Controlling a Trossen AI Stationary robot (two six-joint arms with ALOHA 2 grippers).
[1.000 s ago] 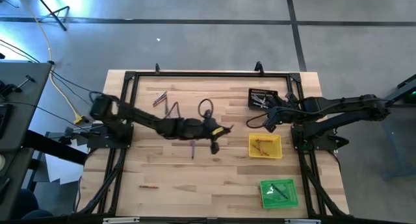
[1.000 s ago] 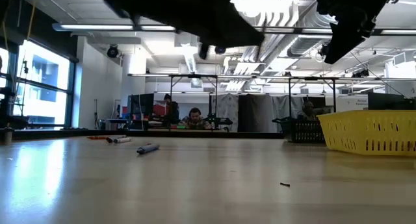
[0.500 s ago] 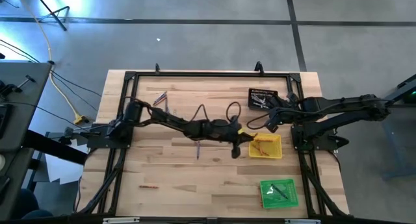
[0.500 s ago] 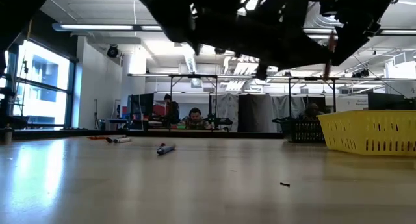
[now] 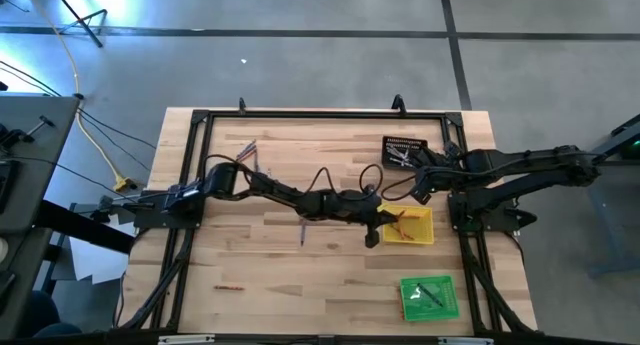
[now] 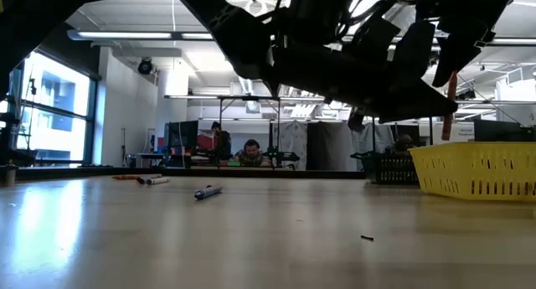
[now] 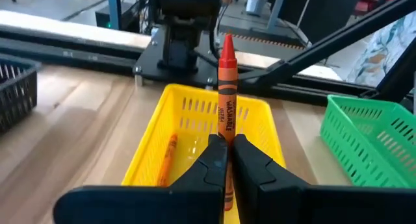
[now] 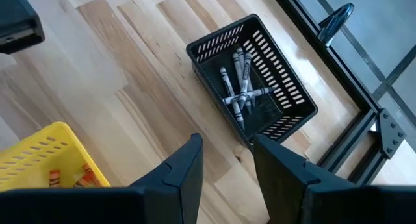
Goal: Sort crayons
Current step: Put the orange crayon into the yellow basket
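Left gripper, clenched on an orange-red crayon, has travelled across to the yellow tray; drop looks imminent. Right gripper waits released near the black tray.

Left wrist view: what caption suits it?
Left gripper holds an orange-red wax crayon upright over the yellow slotted plastic tray.

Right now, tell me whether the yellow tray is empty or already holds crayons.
Not empty. The yellow tray already holds orange crayons on its floor, while the left gripper holds another orange crayon upright above it.
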